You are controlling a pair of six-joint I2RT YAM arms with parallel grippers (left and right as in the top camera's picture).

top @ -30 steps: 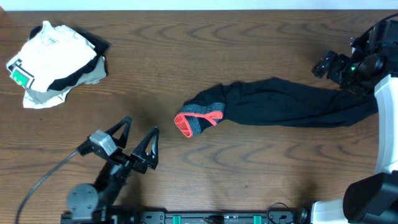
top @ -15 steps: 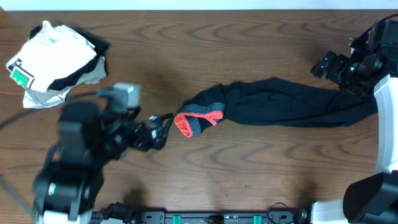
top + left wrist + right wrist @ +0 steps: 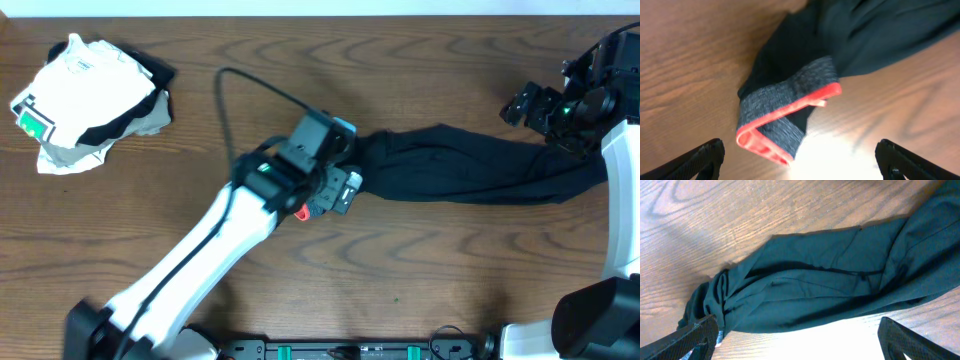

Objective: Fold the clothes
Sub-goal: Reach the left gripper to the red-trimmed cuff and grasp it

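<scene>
The clothes, a long bunched black garment, lie across the middle and right of the table. Their grey waistband, edged in red-orange, is folded over at the left end. My left gripper hovers over that waistband end and covers most of it from overhead. In the left wrist view the left gripper is open, its fingertips wide apart on either side of the band, touching nothing. My right gripper hangs open above the garment's right end, and the right wrist view shows black fabric below the right gripper.
A pile with a white garment with a green tag and a beige cloth sits at the back left. The left arm's cable loops over the table behind the arm. The right arm's base stands at the front edge, right of centre.
My left arm has swung from the front left of the table up and right, ending over the waistband end. The right arm and the garment have not moved.
</scene>
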